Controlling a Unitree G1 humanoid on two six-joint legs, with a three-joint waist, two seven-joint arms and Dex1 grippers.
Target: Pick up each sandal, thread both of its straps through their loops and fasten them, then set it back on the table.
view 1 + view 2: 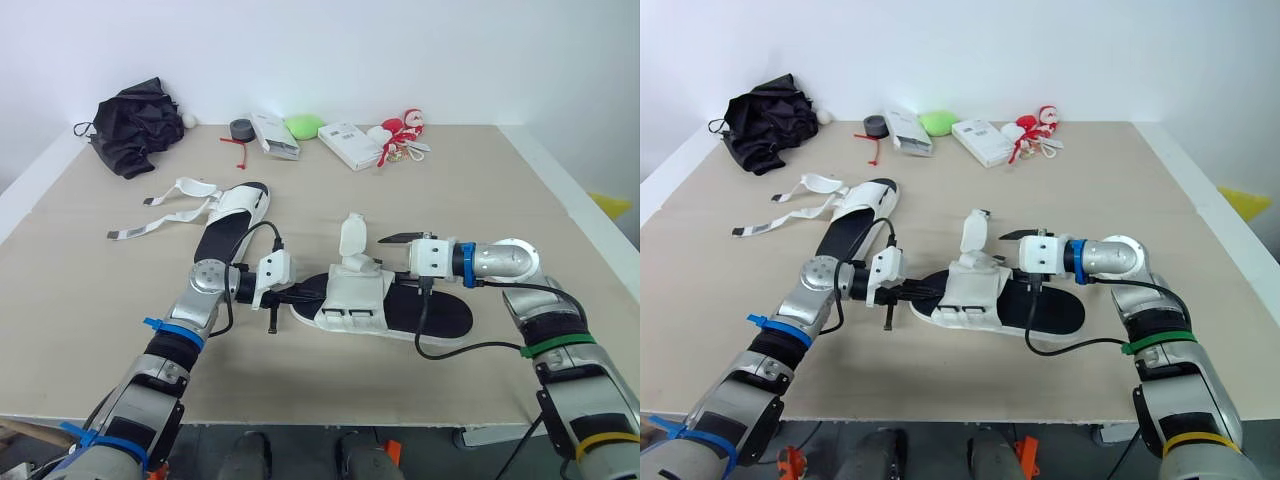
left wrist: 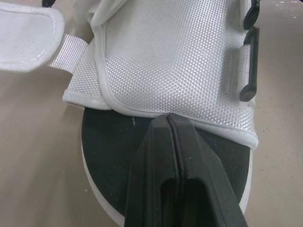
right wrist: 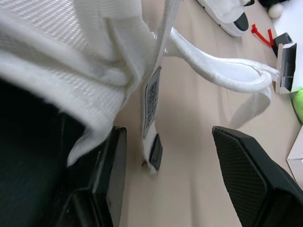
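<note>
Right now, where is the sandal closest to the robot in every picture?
Left eye view: near sandal lies low in the centre.
Right eye view: same spot, slightly left of centre.
Left wrist view: its white upper, just beyond the shut fingers.
Right wrist view: its white upper and strap, beside one open finger.
Shared landmark: the white upper.

Nothing legible anywhere at this moment. On the near sandal (image 1: 385, 305), a small label (image 3: 152, 101) hangs on its strap (image 3: 163, 38) with dark print, too blurred to read. At the back of the surface (image 1: 500, 200), the larger white box (image 1: 350, 145) and the slimmer white box (image 1: 274, 135) show faint markings, too small to make out.
</note>
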